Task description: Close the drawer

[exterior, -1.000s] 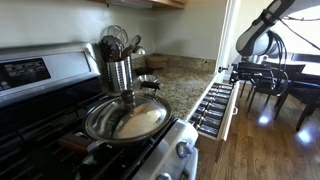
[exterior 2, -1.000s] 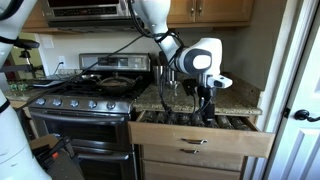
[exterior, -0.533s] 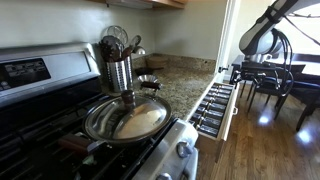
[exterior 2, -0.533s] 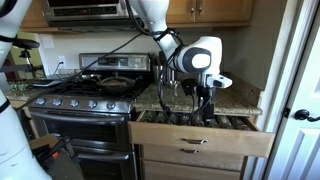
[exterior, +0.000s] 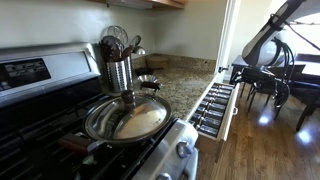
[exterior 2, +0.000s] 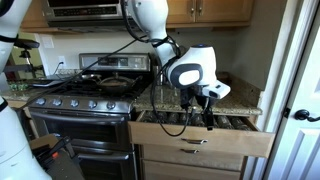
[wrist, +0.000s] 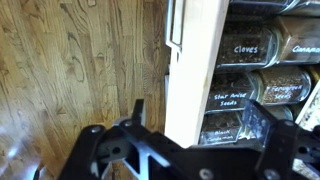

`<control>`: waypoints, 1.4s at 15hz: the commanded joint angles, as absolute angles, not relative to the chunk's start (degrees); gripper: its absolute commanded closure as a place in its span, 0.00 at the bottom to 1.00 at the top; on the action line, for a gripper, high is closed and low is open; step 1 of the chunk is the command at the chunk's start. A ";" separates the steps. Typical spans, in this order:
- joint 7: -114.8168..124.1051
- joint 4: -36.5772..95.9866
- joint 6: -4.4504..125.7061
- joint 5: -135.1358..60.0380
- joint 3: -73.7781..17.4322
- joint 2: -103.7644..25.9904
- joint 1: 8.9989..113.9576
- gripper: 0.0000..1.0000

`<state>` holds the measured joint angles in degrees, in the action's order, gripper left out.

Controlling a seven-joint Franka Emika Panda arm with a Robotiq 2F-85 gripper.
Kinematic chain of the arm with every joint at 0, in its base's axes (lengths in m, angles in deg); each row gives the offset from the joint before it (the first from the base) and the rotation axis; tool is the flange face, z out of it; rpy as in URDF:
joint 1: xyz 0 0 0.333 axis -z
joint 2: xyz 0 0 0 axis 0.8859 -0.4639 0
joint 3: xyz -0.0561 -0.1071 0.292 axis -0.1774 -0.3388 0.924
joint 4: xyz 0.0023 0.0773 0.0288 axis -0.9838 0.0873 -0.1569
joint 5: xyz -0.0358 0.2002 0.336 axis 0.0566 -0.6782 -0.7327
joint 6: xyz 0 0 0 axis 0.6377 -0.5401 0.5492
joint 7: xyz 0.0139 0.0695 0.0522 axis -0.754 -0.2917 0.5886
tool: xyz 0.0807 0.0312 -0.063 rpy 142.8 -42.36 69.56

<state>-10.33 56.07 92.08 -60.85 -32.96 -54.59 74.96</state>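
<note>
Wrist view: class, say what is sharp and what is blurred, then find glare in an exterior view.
Wrist view: spice jar labels read sharply; the near gripper is dark and soft. In an exterior view, a bright patch glares on the wood floor.

Drawer [wrist: 195, 60] front: pale wood, matt, smooth. Jars [wrist: 245, 48]: clear glossy glass. Floor [wrist: 80, 70]: grained wood w/ slight sheen. Pan [exterior: 125, 118]: shiny metal. Surface [exterior: 185, 85]: speckled polished stone.

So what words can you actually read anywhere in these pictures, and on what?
"cloves" on the top jar.
"Cinnam", cut by the frame, on the corner jar.
"Star Anise Seeds" on the middle jar.
"Black" on the bottom jar.
Stove panel: too blurred to read.
</note>
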 commanded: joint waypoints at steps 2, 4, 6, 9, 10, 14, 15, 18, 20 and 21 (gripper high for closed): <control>-0.95 61.66 95.63 -69.92 -21.59 -51.22 85.57 0.29; 2.73 61.96 94.81 -73.06 -17.34 -50.99 89.88 0.39; 3.88 61.48 92.70 -73.94 -16.10 -51.47 91.81 0.53; 2.83 60.88 89.95 -73.66 -18.48 -52.33 90.57 0.72; 0.73 60.71 88.79 -72.21 -21.03 -52.85 88.56 0.80; 1.30 58.64 86.70 -73.21 -22.34 -55.40 87.56 0.97; 1.96 58.01 86.39 -73.82 -21.67 -56.00 88.02 0.98; 2.78 54.75 86.85 -76.18 -19.63 -59.14 88.74 0.98; 1.77 52.23 86.27 -76.27 -19.91 -61.41 87.85 0.97; 1.66 51.19 86.06 -76.25 -19.87 -62.33 87.69 0.95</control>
